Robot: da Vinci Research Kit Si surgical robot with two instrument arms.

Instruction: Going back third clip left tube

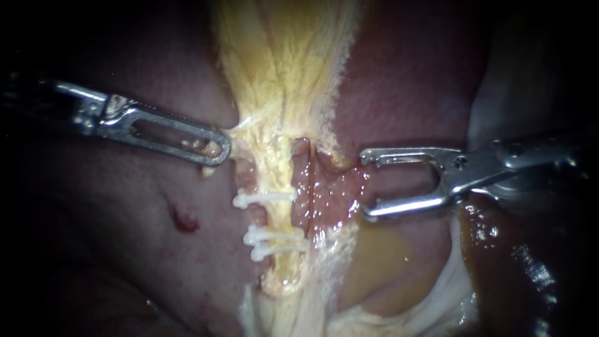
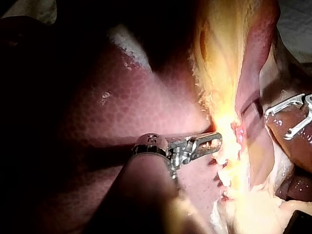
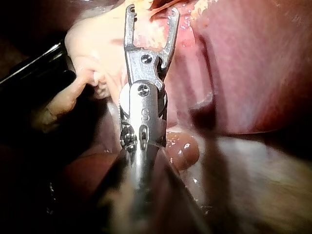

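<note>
Surgical lab bench: exposed liver (image 1: 143, 268), clipped tube (image 1: 279, 215).

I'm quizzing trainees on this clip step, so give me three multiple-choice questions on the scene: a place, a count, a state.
1. Where are the white clips? A between the jaws of the right instrument; B across the tube; C lying loose.
2. How many white clips show? A one; B five; C three.
3. The right instrument's jaws are: A open, empty; B shut on a clip; C shut on the tube.
Key: B, they cross the tube; C, one above, two close together below; A, a gap shows with nothing in it.
</note>
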